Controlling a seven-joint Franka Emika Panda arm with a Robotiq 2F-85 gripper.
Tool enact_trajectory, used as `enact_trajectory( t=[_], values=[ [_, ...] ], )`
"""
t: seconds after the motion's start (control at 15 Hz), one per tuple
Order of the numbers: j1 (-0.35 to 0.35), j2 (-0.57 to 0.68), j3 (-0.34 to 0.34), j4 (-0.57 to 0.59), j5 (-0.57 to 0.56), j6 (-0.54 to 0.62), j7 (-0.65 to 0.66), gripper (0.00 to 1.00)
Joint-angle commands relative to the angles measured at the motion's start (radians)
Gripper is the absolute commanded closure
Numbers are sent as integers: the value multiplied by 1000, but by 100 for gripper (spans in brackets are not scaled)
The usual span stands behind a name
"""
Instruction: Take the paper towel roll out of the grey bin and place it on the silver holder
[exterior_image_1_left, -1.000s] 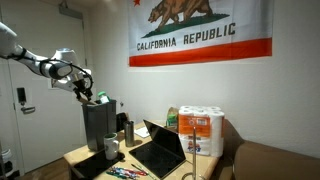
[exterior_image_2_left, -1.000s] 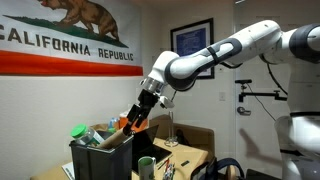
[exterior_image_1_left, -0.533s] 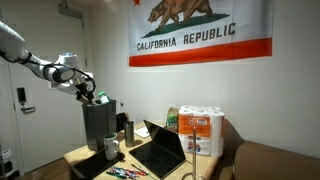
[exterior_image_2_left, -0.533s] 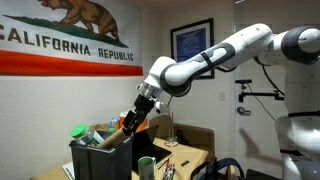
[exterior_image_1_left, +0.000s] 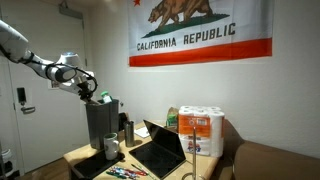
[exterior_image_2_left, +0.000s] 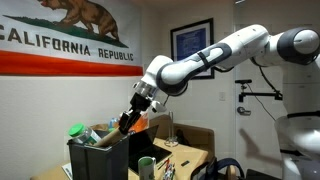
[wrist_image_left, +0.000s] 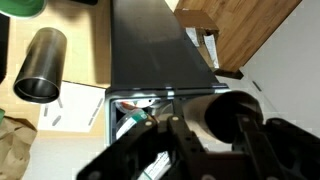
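Showing dark hollow core: tan-brown paper towel roll (wrist_image_left: 208, 116).

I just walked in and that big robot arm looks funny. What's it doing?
The arm has its gripper at the top of the grey bin, right over the paper towel roll inside it. The roll is in the bin, not lifted out yet. Whether the gripper has closed on it can't be told. A laptop sits open near the bin.

grey bin (exterior_image_1_left: 99, 128): dark grey, plain sides. paper towel roll (wrist_image_left: 205, 118): tan-brown. flag (exterior_image_1_left: 200, 35): white ground, red stripe, brown bear, dark lettering. worktop (wrist_image_left: 88, 50): light wood tone.
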Motion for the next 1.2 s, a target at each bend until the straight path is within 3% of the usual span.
enact_trajectory(
  t=[0.0,0.8,1.13],
  values=[
    [-7,6,9,17,-15,9,-14,95],
    [-7,-93,4,17,-64,-37,-20,95],
    [-6,-105,-12,123,-29,-237,-94,95]
  ],
)
